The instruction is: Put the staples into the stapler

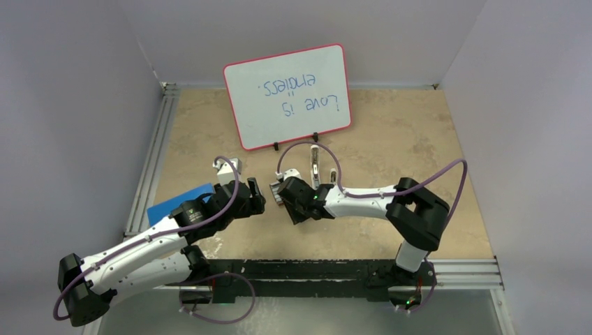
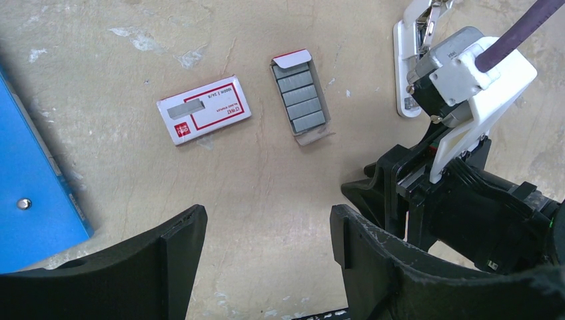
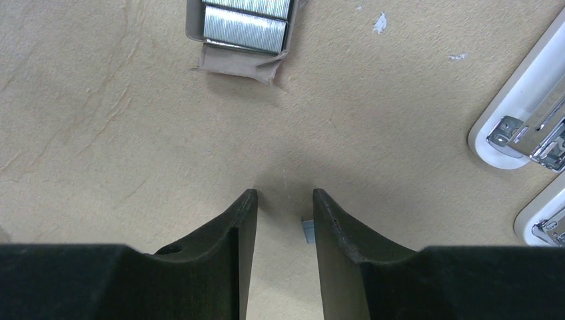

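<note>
The grey tray (image 2: 318, 100) holds several silvery staple strips (image 2: 300, 93) and lies on the table beside the white box with red print. The tray's near end with its strips also shows in the right wrist view (image 3: 243, 23). The white stapler (image 1: 316, 166) lies opened, its metal channel showing (image 3: 526, 113). My left gripper (image 2: 266, 230) is open and empty, short of the box and tray. My right gripper (image 3: 284, 200) is low over the table just short of the tray, jaws a narrow gap apart. A small silvery piece (image 3: 308, 231) sits by its right finger's inner face, not clamped.
A whiteboard (image 1: 287, 94) with a red rim stands at the back. A blue flat object (image 2: 33, 193) lies left of my left gripper. A white camera mount sits on the left gripper. The two grippers are close together mid-table.
</note>
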